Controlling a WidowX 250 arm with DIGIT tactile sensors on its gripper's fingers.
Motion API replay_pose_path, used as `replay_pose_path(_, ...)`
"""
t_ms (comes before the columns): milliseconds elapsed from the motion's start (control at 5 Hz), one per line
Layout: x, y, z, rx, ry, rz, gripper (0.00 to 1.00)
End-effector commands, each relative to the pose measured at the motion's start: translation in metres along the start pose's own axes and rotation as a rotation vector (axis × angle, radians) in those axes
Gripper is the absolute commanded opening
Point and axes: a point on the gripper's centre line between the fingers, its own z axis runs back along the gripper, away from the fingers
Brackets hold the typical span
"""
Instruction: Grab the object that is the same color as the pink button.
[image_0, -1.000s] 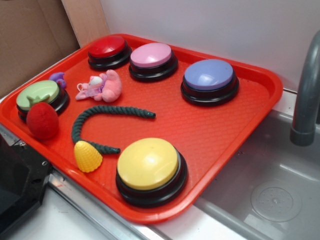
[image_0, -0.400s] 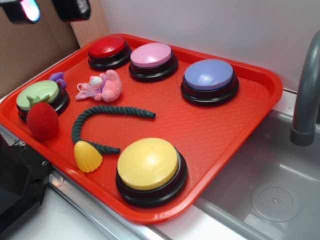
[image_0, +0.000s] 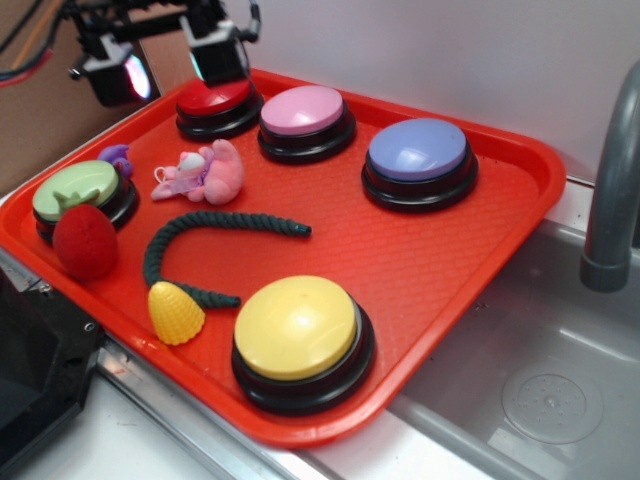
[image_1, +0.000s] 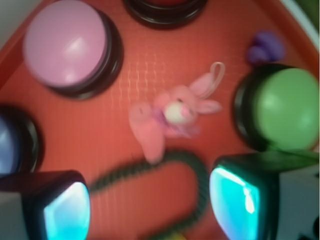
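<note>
1. My gripper (image_0: 165, 62) hangs above the tray's (image_0: 440, 260) far corner, fingers apart, holding nothing.
2. The pink toy (image_1: 170, 116) lies on the tray below me and slightly ahead of my fingertips, between the pink button (image_1: 67, 42) and the green button (image_1: 286, 107).
3. Its long axis runs diagonally across my jaws.

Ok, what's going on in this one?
A WidowX arm is going for the pink plush toy that matches the pink button. Its tool hangs open above the back left of the red tray, near the red button, and holds nothing. The toy lies on the tray between the green button and the pink one, untouched. In the wrist view it sits just ahead of the open fingers.
</note>
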Motion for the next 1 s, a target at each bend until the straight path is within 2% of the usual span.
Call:
replay_pose_path(0,0.019,0.0,-0.041,0.074,-0.07,0.05,1.0)
replay_pose_path(200,0.017,-0.001,-0.055,0.103,-0.074,0.021,1.0)
replay_pose_path(600,0.017,0.014,-0.068,0.123,-0.084,0.042,1.0)
replay_pose_path(800,0.02,0.013,-0.067,0.128,-0.11,0.028,0.33)
